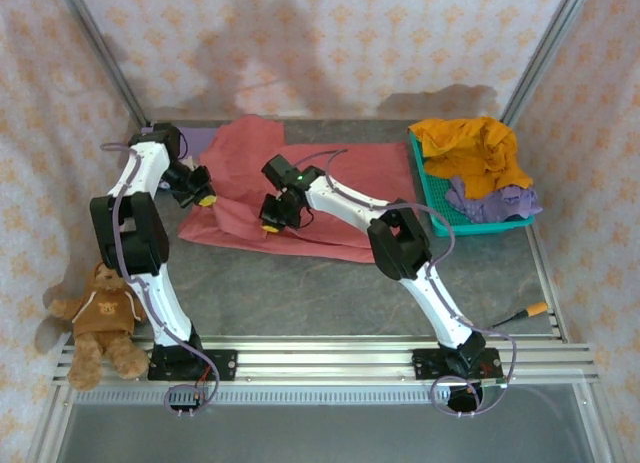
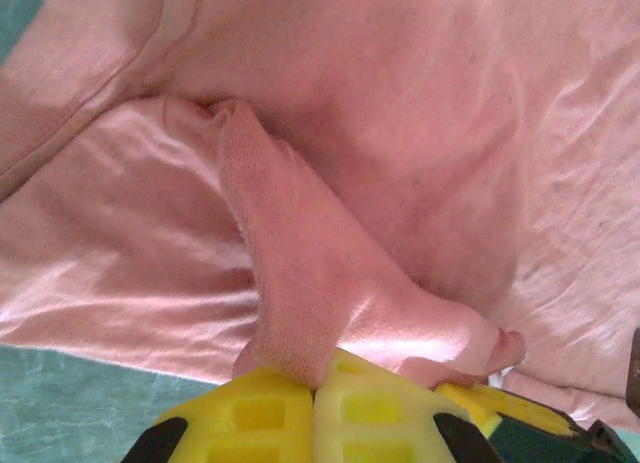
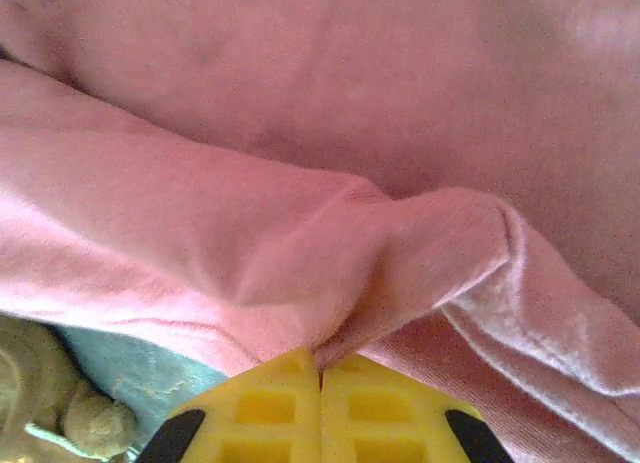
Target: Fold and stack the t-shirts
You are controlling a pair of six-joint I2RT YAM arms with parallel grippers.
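Now I am seeing the dusty red t-shirt lying spread on the table; the left gripper is pinching a ridge of it at its left edge, the right gripper nipping a fold near its front edge.

No readable text, labels or numbers anywhere. The teddy bear may carry a small mark on its hoodie chest, too blurred to read.

Bright, even overhead light casts soft shadows on the far wall. Wrist views look washed-out, slightly blurred.
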